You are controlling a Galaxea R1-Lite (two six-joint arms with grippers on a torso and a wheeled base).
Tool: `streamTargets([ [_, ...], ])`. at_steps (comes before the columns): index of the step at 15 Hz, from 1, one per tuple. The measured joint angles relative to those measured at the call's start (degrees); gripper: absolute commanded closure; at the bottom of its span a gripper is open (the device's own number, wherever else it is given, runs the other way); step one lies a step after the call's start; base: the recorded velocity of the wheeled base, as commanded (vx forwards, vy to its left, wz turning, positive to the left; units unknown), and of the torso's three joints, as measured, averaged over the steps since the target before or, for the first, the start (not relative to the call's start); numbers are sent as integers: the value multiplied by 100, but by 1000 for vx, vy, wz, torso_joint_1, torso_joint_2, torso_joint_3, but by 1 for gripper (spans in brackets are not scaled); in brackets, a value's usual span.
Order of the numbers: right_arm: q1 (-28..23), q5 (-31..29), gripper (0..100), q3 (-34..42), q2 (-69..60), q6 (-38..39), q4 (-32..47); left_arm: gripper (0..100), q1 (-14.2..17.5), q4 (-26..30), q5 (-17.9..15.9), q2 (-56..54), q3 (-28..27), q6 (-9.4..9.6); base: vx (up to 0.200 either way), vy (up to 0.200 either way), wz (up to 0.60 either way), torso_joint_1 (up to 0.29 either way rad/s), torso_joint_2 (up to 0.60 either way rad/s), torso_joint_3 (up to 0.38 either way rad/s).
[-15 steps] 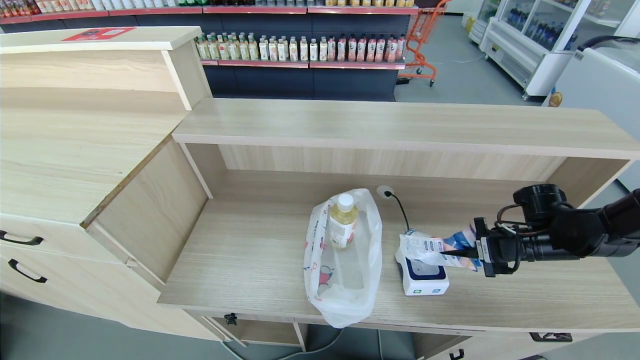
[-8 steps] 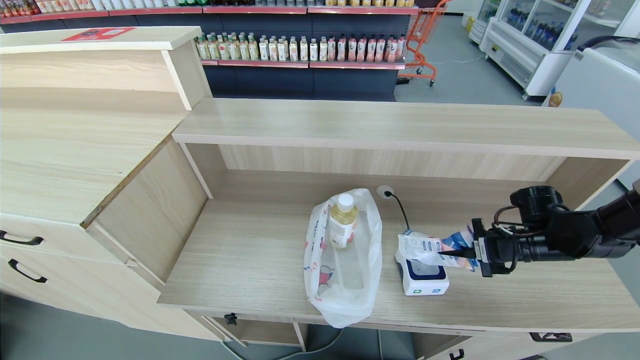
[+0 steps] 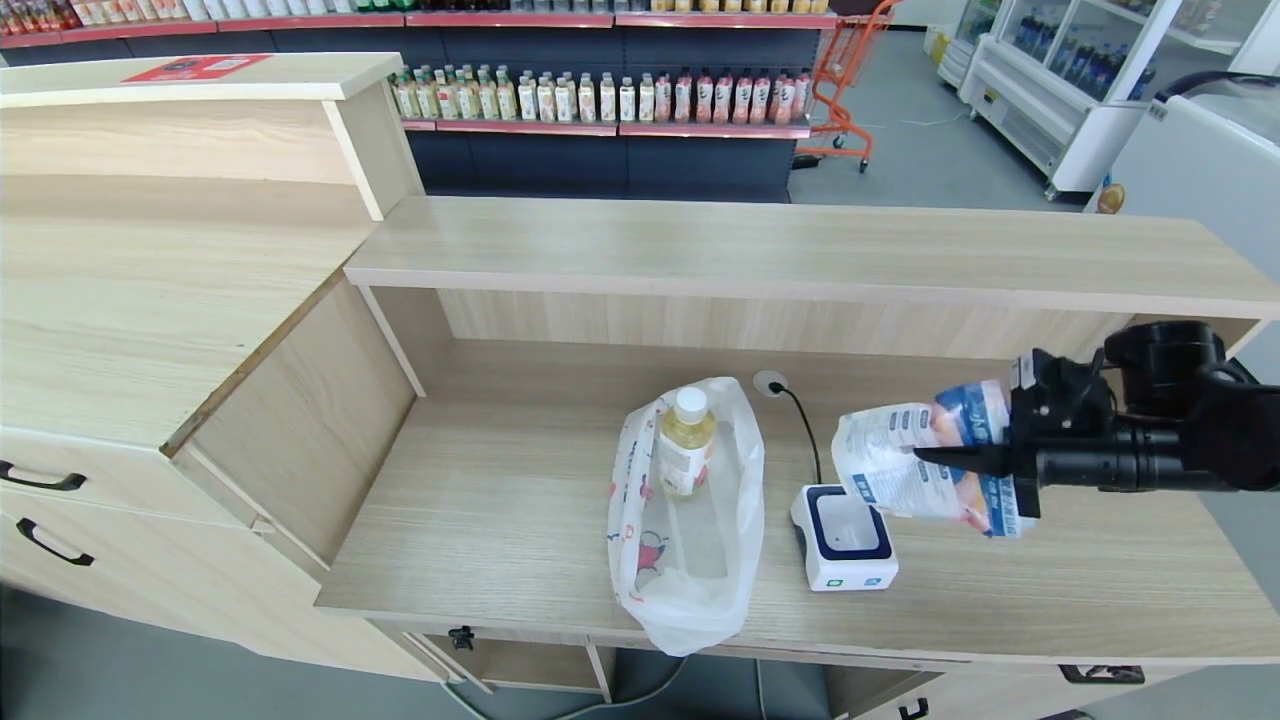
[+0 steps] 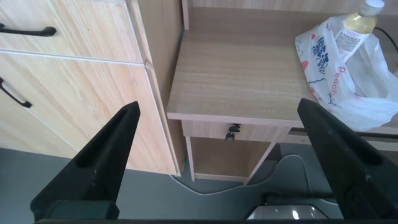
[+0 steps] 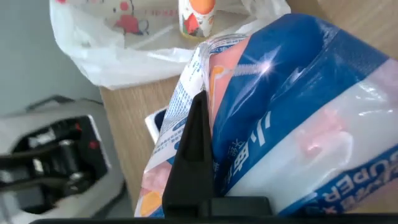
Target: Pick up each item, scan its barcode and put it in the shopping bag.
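My right gripper (image 3: 975, 455) is shut on a blue, white and pink snack packet (image 3: 925, 462), holding it in the air above and to the right of the white barcode scanner (image 3: 843, 537) on the counter. The packet (image 5: 292, 118) also appears close up against one dark finger (image 5: 194, 162) in the right wrist view. A white plastic shopping bag (image 3: 685, 520) lies open left of the scanner with a yellow drink bottle (image 3: 685, 443) inside. My left gripper (image 4: 224, 155) is open, hanging off the counter's front left corner, with the bag (image 4: 348, 68) farther off.
The scanner's black cable (image 3: 803, 420) runs back to a port in the counter (image 3: 500, 520). A raised shelf (image 3: 800, 250) overhangs the back. Drawers with black handles (image 3: 40, 480) stand at the left. Store shelves of bottles (image 3: 600, 100) are behind.
My right gripper has lifted the packet up off the scanner and drawn it back to the right; the packet now hangs tilted. The bag and bottle have not moved.
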Motion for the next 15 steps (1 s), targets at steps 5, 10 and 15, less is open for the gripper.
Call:
streamTargets([
  [5,768,-1716,100,99,-1047,5391,104,0,0,0,0,0,0,0,0,0,0,0,0,0],
  [10,1776,-2598,100,466,-1337,7168,402,0,0,0,0,0,0,2,0,0,0,0,0,0],
  [15,2093,-2614,100,512,-1370,7302,399,0,0,0,0,0,0,10,0,80,0,1,1,3],
])
